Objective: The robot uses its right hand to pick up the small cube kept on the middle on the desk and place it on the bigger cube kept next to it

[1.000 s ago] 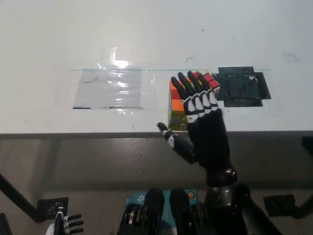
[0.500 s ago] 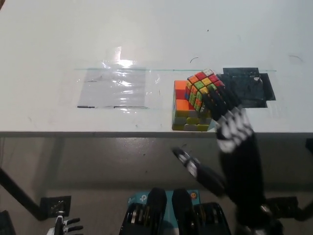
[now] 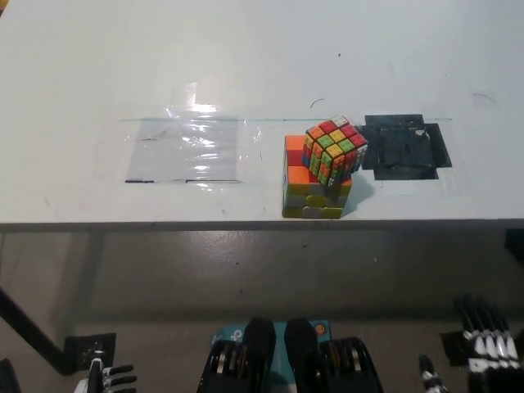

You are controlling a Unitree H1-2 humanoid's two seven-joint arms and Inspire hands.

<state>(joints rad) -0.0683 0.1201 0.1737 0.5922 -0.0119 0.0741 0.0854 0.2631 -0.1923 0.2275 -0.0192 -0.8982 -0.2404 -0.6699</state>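
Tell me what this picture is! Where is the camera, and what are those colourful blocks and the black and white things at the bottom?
The camera sits on a robot's head and looks steeply down, so you see what the robot sees. The big pale surface is a desk. Near its front edge stands a bigger cube made of coloured squares, and a small cube sits on top of it, turned a bit crooked. The shiny patch to the left looks like clear film stuck to the desk, and the dark patch to the right looks like black tape.

At the bottom corners are the robot's two hands. The black right hand hangs low with its fingers apart, holding nothing. Only a bit of the white left hand shows, so I cannot tell how it is set.
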